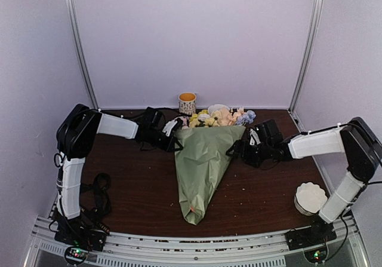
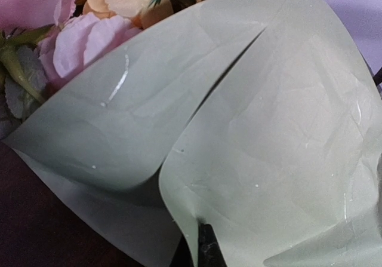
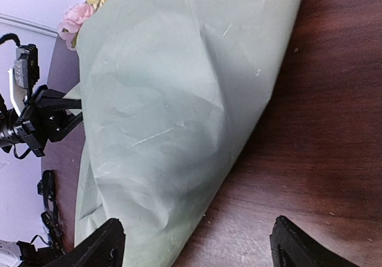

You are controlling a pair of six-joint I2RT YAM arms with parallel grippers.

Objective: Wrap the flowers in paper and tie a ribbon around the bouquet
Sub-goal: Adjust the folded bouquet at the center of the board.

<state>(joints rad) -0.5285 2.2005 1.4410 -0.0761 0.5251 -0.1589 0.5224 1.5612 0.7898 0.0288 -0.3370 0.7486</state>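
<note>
Both arms were built alike, with smooth white shells on the long links and bulky black housings at the joints. The left arm (image 1: 116, 126) had a loose loop of black cable (image 1: 98, 192) beside its lower link. The right arm (image 1: 316, 143) matched it in colour and shape. Each black base (image 1: 76, 243) showed a small green light. The left claw (image 1: 173, 134) and right claw (image 1: 246, 146) were black, and the right one's fingers (image 3: 107, 246) were blunt and matte.

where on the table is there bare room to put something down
Bare table between the paper cone and the ribbon, near left; more between the cone and the white stack, near right. The far side is crowded: flowers, cup, and the left gripper and right gripper flanking the cone's mouth.
</note>
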